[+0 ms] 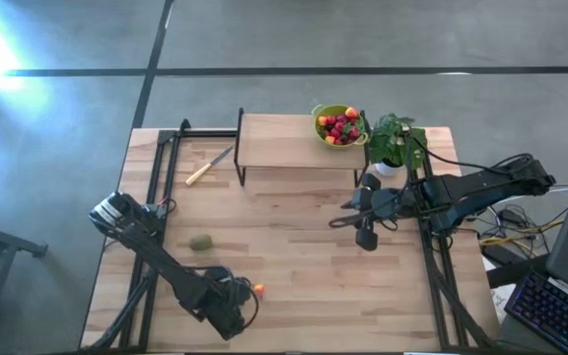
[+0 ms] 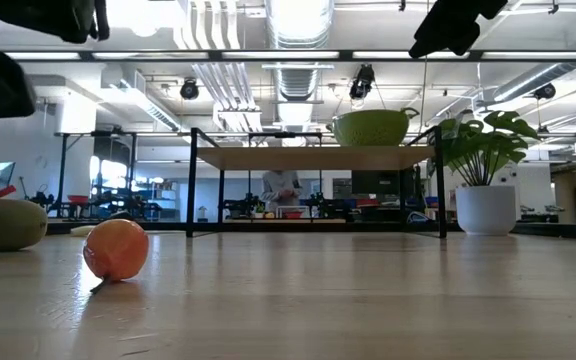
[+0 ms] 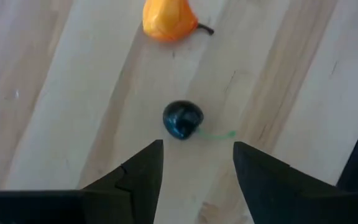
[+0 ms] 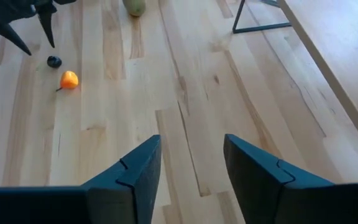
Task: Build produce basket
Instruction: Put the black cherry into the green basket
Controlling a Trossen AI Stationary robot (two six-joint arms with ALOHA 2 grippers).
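Note:
The lime-green produce basket [image 1: 339,125] holds several red and orange fruits and stands on a raised wooden shelf [image 1: 294,141] at the table's far side. On the tabletop lie a brownish-green kiwi-like fruit [image 1: 201,242], an orange fruit [image 3: 168,18] and a small dark berry [image 3: 183,119] with a green stem. My left gripper [image 3: 197,168] is open near the table's front edge, pointing steeply down. It hovers just short of the dark berry and touches nothing. My right gripper [image 4: 191,165] is open and empty, held high over the table's right half.
A yellow-handled knife [image 1: 208,166] lies at the far left beside the shelf's black frame. A leafy plant in a white pot [image 1: 392,143] stands right of the basket. Bare wood lies between the two arms, in the middle of the table [image 1: 304,256].

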